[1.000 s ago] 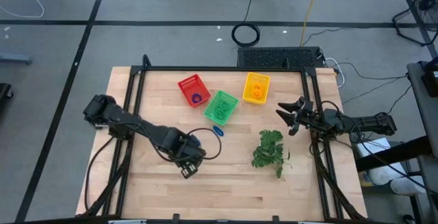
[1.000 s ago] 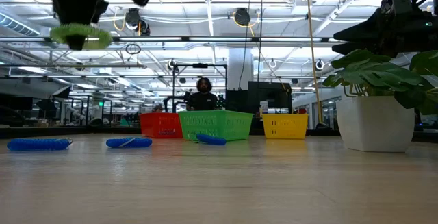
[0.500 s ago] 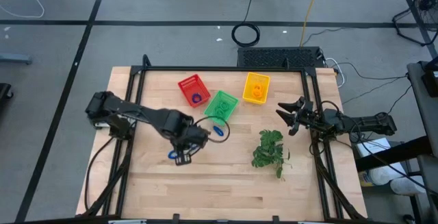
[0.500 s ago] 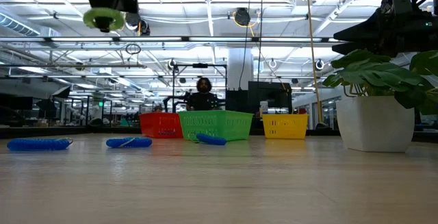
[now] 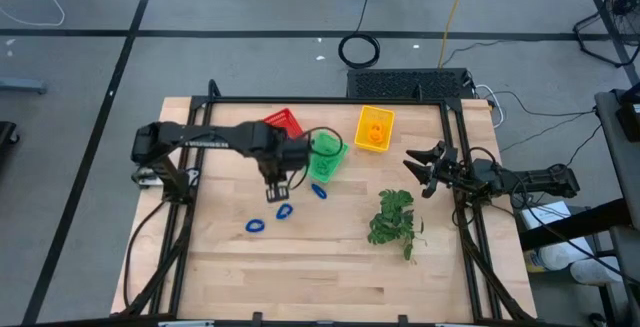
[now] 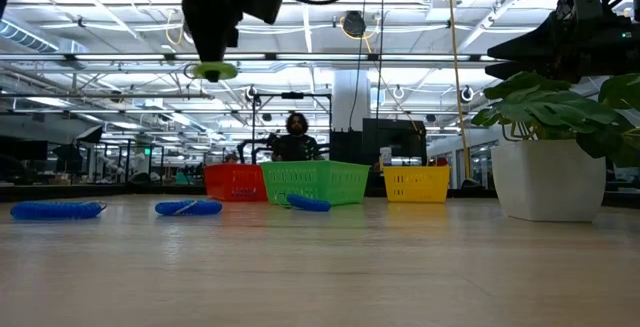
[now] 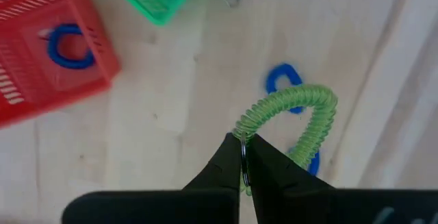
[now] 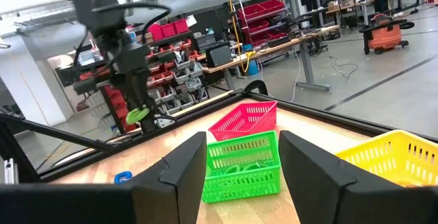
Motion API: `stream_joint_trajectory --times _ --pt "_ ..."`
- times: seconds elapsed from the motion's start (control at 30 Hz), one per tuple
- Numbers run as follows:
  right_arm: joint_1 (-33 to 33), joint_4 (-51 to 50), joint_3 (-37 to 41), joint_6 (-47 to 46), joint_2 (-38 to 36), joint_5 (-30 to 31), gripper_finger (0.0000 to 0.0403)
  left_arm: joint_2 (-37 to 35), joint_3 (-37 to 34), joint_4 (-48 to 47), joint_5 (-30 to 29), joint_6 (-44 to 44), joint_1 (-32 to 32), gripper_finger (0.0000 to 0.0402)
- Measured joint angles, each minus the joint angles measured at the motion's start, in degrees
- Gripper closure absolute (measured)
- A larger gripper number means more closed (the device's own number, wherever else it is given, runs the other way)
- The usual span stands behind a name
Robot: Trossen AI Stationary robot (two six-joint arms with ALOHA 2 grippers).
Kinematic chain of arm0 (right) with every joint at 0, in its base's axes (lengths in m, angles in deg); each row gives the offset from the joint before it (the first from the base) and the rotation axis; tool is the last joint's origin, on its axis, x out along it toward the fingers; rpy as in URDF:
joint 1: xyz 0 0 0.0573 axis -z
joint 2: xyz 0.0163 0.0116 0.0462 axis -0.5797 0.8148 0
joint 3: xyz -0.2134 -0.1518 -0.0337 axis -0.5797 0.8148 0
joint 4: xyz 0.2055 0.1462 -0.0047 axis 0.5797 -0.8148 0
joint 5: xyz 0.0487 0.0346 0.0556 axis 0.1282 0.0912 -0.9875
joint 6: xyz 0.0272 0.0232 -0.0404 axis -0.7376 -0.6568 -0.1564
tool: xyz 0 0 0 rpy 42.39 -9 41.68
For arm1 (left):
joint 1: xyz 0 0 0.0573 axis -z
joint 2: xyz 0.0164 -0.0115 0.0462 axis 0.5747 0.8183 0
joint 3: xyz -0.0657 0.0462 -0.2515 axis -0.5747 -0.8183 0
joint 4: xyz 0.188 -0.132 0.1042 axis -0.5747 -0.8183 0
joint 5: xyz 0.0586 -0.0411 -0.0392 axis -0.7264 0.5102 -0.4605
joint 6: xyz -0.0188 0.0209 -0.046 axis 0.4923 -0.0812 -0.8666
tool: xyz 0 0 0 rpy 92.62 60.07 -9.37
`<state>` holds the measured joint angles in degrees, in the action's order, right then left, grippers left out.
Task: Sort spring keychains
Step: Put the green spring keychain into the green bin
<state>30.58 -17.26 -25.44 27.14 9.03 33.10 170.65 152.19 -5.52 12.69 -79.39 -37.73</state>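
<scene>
Left hand (image 7: 243,157): fingers pinched shut on one end of a green coil (image 7: 294,118), at its small metal ring, carried in the air. The coil arcs out past the fingertips. In the high view this hand (image 5: 277,189) hangs above the counter (image 5: 330,267).

Below and around the left hand: green basket (image 5: 325,156) just beside it; red basket (image 5: 285,125) beyond that, a blue coil (image 7: 68,46) lying inside. Three more blue coils lie on the counter, two near (image 5: 283,210) (image 5: 318,191), one further off (image 5: 254,226).

Right hand (image 5: 418,170): waiting over the counter's right edge, fingers part open, holding nothing. Plant (image 5: 394,217) near it; yellow basket (image 5: 373,127) near too.

Handling, as judged: the coil looks light, soft and springy, apt to swing or bounce on release. The ring end or a pinch across the coil itself seems the best hold.

Hard to make out: contents of the green basket and the yellow one; the red basket is partly covered by the left arm.
</scene>
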Motion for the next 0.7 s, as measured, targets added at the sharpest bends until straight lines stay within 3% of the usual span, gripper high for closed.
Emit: stream_joint_trajectory --times 0.2,0.7 --pt "0.0 0.0 0.0 0.0 0.0 0.0 0.0232 0.4 0.1 3.5 -1.7 4.1 -4.3 0.0392" --pt "0.0 0.0 0.0 0.0 0.0 0.0 0.0232 16.3 14.0 5.1 -5.7 10.4 -10.4 0.0392"
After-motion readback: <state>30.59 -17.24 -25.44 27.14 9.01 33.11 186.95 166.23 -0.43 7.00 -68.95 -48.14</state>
